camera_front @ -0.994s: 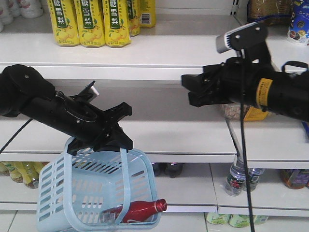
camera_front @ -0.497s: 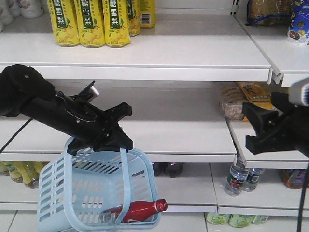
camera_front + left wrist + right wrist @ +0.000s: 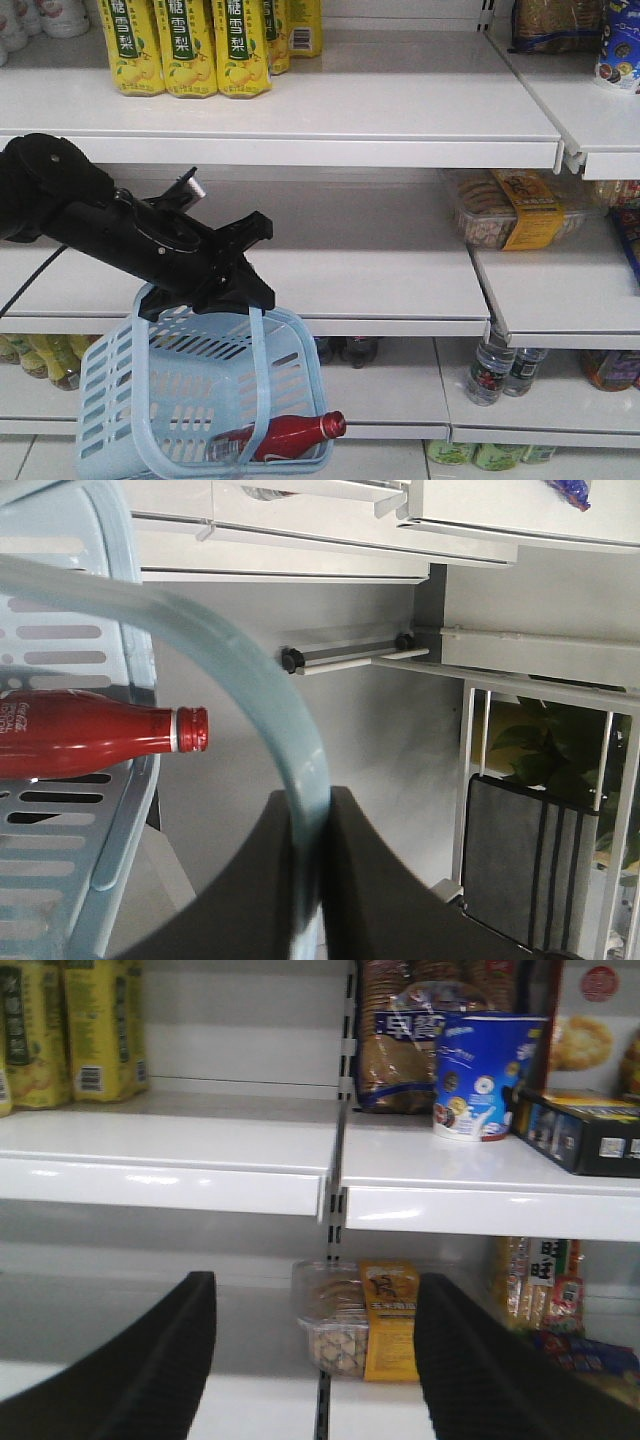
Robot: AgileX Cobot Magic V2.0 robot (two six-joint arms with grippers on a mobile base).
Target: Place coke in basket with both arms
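Note:
The light blue basket [image 3: 120,385] hangs below my left gripper [image 3: 258,295], which is shut on one of its swing handles [image 3: 250,690]. The coke [image 3: 285,437] lies on its side at the bottom of the basket, red cap pointing right. In the left wrist view the coke [image 3: 90,733] rests against the slotted basket wall [image 3: 60,650], and the black jaws of my left gripper [image 3: 318,810] pinch the handle. My right gripper [image 3: 315,1305] shows only in its own wrist view. It is open and empty, facing the shelves, far from the basket.
Yellow pear-drink bottles [image 3: 185,45] stand on the top shelf. A clear snack box with a yellow label [image 3: 510,210] lies on the middle right shelf, straight ahead of the right gripper. Water bottles [image 3: 490,372] stand on the lower shelf. A blue cup [image 3: 480,1075] sits above.
My right arm has pulled back to the right and left the front view. The left arm, the basket and the coke have not moved.

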